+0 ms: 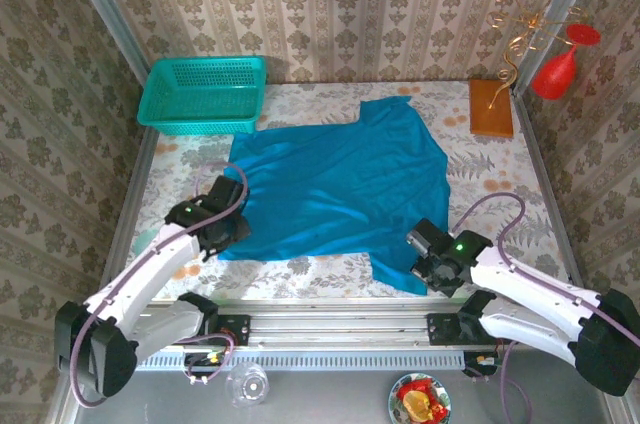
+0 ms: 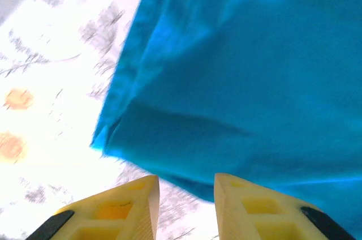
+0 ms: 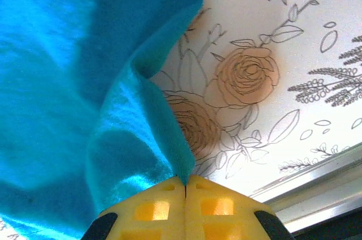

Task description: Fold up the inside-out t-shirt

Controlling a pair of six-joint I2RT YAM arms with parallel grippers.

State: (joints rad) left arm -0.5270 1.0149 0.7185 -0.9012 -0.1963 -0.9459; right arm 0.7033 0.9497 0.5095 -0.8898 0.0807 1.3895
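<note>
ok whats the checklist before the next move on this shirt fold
1. Right pincer has cloth: ok, shut on a fold at the edge of the t-shirt.
2. Left pincer has cloth: not ok, it is open, with the hem at its fingertips but not pinched.
3. Shirt spread on the table: ok, mostly flat, bunched only at the right pincer.
4. Basket off the cloth: ok, it sits beside the far left corner, not on it.
5. Right grip holds one layer or two: cannot tell.
</note>
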